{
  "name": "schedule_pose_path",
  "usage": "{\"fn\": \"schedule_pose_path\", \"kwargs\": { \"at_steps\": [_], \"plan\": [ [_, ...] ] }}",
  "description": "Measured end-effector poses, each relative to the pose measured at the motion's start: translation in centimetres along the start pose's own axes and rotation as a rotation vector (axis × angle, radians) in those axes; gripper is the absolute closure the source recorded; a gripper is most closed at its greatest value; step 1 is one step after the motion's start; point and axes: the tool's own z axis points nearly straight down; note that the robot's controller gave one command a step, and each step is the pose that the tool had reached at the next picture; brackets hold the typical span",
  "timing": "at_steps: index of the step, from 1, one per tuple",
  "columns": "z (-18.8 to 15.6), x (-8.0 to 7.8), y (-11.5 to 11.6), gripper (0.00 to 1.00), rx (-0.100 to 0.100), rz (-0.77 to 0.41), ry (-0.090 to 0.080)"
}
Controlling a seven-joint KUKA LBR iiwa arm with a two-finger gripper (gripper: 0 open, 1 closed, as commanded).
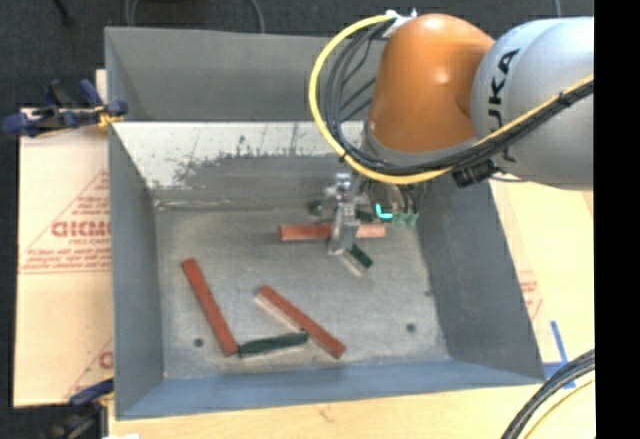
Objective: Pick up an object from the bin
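Note:
My gripper [344, 227] hangs low near the middle of the bin, just under the orange wrist cover. It stands right over a thin red-brown stick [305, 233] that lies flat, left to right, on the bin floor. A short dark green stick [361, 261] lies slanted just below and to the right of the gripper, close to it or touching it; I cannot tell which.
Further sticks lie at the front left of the bin: a long red one [208, 305], a red and tan one [300, 321] and a dark green one [272, 345] between their lower ends. The arm reaches in from the right.

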Motion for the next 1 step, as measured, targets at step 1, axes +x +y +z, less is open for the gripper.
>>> {"fn": "schedule_pose_path", "kwargs": {
  "at_steps": [1],
  "plan": [
    [-0.38, -0.07, 0.01, 1.0, -0.001, 0.001, -0.006]
  ]
}}
